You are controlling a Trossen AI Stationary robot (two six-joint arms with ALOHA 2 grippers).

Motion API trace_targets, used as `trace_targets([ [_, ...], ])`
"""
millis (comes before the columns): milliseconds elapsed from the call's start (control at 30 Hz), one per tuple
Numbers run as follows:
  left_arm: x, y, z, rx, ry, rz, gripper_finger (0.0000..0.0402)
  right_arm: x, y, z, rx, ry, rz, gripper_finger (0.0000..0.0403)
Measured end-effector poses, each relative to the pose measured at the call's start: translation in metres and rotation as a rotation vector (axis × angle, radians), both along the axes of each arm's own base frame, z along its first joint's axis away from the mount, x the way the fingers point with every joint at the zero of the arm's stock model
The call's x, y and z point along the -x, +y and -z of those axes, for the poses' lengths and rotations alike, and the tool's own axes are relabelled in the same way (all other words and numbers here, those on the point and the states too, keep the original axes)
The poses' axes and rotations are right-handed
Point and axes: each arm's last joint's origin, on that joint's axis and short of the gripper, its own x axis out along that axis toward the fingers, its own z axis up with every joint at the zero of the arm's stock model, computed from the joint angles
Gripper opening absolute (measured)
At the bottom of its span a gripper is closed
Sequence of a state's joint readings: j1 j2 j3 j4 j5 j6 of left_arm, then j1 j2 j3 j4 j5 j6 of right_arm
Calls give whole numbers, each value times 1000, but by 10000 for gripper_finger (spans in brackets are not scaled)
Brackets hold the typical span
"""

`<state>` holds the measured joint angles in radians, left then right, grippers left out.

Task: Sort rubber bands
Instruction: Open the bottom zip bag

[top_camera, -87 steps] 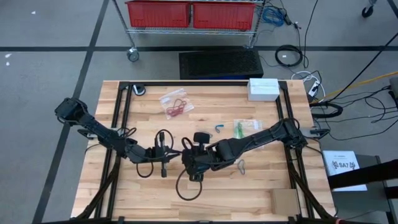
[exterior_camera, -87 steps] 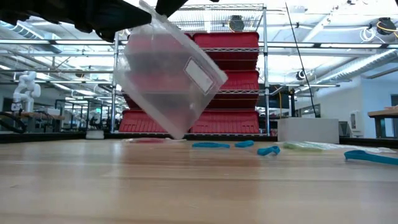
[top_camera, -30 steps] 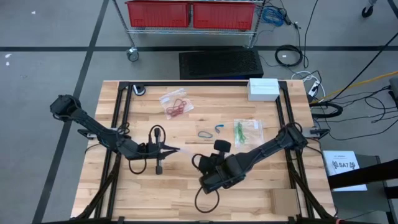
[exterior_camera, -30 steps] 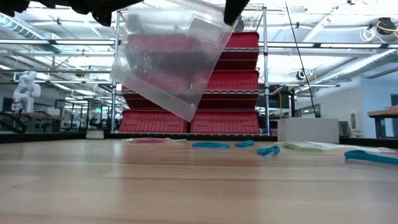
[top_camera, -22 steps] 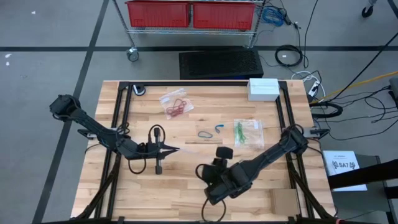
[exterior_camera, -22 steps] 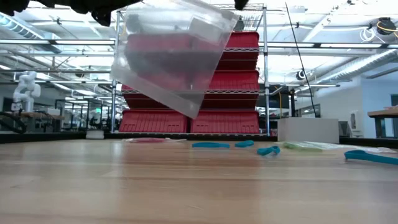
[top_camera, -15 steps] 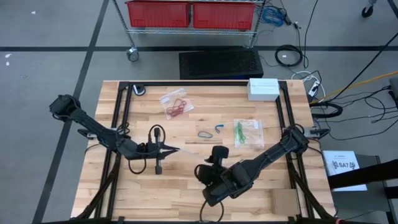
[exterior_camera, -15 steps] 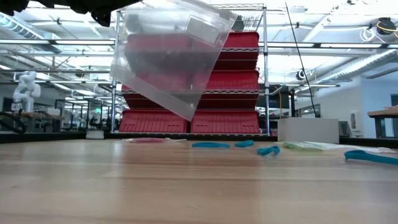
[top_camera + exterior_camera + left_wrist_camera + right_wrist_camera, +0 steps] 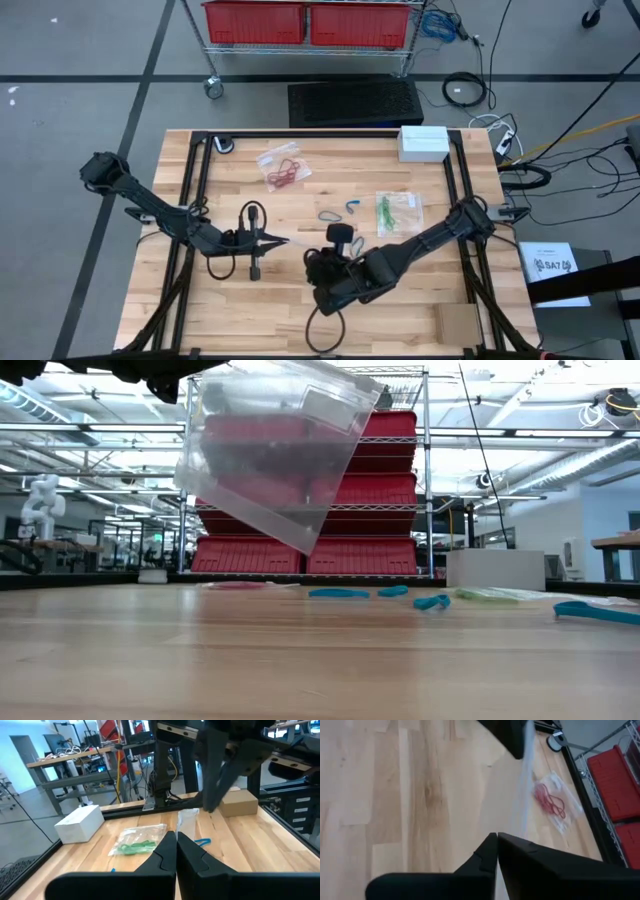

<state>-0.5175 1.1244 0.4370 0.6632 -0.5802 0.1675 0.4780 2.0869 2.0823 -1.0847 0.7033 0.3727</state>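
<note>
The right gripper (image 9: 312, 262) is held high over the near middle of the table (image 9: 230, 310), its fingers (image 9: 490, 851) pinched flat together with nothing I can see between them. From its own camera, a clear edge of plastic hangs just ahead of those fingertips, though I can't tell whether it touches them.

Just left of it, the left gripper (image 9: 272, 240) hovers above the boards with its fingers (image 9: 167, 852) pressed tight on the top edge of an empty clear bag (image 9: 270, 455). Seen from table height, that bag hangs tilted and well off the wood.

Farther back, in the middle of the table, two blue rubber bands (image 9: 341, 211) lie loose on the wood, side by side; from table level more blue bits show along that line, (image 9: 338, 593) among them. Just to their right a green-filled bag (image 9: 397, 210) lies flat, holding the green rubber bands (image 9: 135, 848).

Farther still, toward the back left, a red-filled bag (image 9: 283, 166) holds the red rubber bands (image 9: 549, 799). A white box (image 9: 423, 142) stands at the back right corner, and beyond the table is a wire rack with red bins (image 9: 355, 470).
</note>
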Motion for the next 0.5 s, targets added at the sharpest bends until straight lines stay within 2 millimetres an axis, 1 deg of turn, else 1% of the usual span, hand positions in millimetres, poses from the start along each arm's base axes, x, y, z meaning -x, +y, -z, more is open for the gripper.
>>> trace_targets([
  [100,0,0,0,-3,4,0,0,-2,-3,0,9,-3,0,2],
  [333,0,0,2,-10,21,0,0,-3,-3,-1,30,-17,3,1],
  [500,0,0,2,-8,20,0,0,-6,-11,-1,32,-18,25,1],
])
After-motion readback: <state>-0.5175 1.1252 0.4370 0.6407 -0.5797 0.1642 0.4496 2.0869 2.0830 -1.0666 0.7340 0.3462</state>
